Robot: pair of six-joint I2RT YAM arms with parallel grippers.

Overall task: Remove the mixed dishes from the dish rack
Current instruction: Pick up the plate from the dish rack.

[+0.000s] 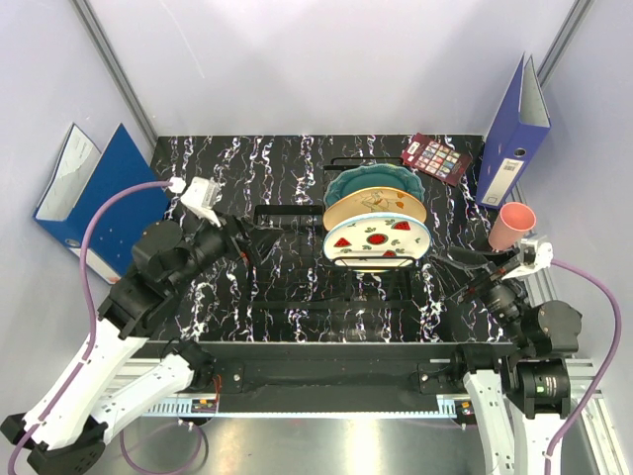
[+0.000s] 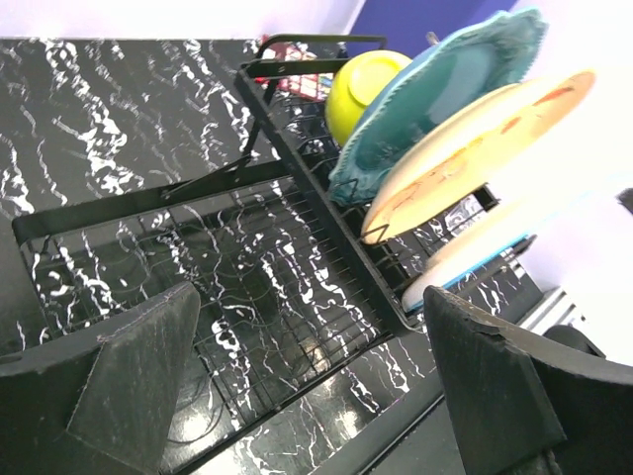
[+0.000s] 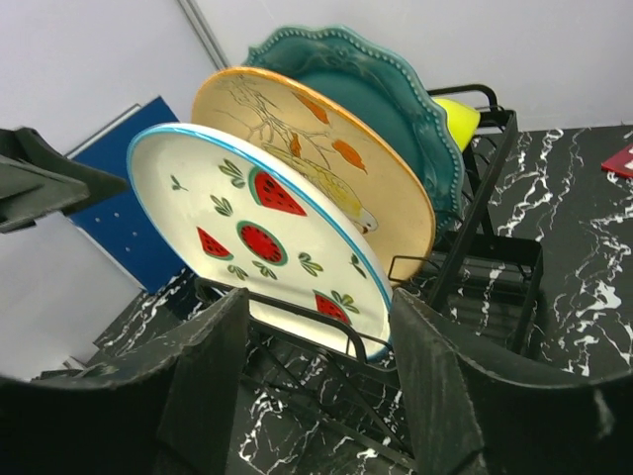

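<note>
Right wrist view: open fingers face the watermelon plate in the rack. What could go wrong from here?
1. The white plate stands close in front of the cream plate; the right gripper, open, might catch or drag both.
2. The pink cup sits close beside the right arm; a swing could topple it.

The dish rack (image 2: pixel 297 163), black thin wire, lies mid-table. In its right-hand slots three plates stand on edge, leaning. The white plate with red fruit marks (image 1: pixel 377 237) is nearest, the cream floral plate (image 1: pixel 371 206) behind it, and the teal scalloped plate (image 1: pixel 368 181) farthest. The small yellow-green bowl (image 2: pixel 361 87) sits behind the teal plate. The pink cup (image 1: pixel 515 225) is at the table's right edge.
</note>
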